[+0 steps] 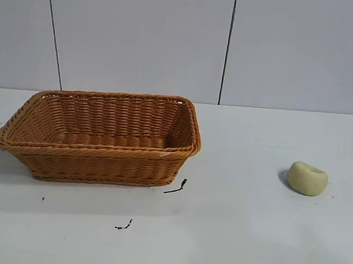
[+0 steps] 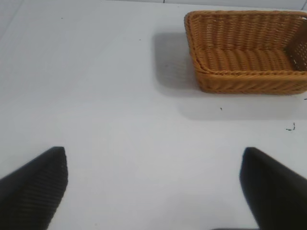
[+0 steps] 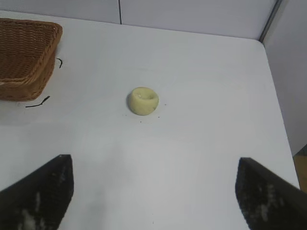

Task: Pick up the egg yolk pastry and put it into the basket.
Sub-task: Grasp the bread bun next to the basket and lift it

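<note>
The egg yolk pastry is a small pale yellow lump with a dimpled face, lying on the white table at the right. It also shows in the right wrist view. The basket is a large orange-brown wicker one at the left, empty; it shows in the left wrist view and partly in the right wrist view. My right gripper is open and empty, well short of the pastry. My left gripper is open and empty over bare table, away from the basket. Neither arm shows in the exterior view.
Small black scribble marks lie on the table in front of the basket. A grey panelled wall stands behind the table. The table's edge runs past the pastry in the right wrist view.
</note>
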`<state>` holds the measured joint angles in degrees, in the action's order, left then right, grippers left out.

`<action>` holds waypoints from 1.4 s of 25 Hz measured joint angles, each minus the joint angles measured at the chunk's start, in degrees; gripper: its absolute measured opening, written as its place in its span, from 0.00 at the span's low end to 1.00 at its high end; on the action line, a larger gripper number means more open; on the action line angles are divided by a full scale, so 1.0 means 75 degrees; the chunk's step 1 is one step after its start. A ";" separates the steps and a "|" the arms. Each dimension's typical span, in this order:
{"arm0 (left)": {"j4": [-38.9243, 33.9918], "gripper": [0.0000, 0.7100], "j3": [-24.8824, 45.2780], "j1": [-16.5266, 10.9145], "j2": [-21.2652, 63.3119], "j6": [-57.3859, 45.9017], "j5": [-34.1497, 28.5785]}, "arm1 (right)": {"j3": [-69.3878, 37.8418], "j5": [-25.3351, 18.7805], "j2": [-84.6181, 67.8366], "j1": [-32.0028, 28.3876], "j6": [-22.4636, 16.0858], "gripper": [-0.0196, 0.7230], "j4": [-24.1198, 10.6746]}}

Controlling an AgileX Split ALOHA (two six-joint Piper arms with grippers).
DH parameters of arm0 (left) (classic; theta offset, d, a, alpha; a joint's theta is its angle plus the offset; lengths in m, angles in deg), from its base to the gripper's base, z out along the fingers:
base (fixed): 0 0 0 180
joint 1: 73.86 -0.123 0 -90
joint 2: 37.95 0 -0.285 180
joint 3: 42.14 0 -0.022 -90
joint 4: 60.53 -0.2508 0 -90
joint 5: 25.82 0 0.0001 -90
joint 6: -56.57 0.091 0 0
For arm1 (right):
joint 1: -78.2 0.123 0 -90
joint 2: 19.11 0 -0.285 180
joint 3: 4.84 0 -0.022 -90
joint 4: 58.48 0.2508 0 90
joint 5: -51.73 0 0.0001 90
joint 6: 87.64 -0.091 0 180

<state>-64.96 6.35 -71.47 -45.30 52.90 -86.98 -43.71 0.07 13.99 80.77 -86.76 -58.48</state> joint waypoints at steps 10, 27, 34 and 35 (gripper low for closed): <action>0.0000 0.98 0.0000 0.0000 0.0000 0.0000 0.0000 | 0.2260 0.0024 0.5376 0.0000 0.0000 0.88 0.0152; 0.0000 0.98 0.0000 0.0000 0.0000 0.0000 0.0000 | 0.5885 0.0074 1.1441 0.0155 0.0057 0.88 0.0181; 0.0000 0.98 0.0000 0.0000 0.0000 0.0000 0.0000 | 0.5905 0.0645 1.2753 0.0152 0.0067 0.88 0.0181; 0.0000 0.98 0.0000 0.0000 0.0000 0.0000 0.0000 | 0.5905 0.0719 1.2878 0.0152 0.0067 0.88 0.0181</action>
<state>-64.96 6.35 -71.47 -45.30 52.90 -86.98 0.58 5.46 110.57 81.91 -86.26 -57.12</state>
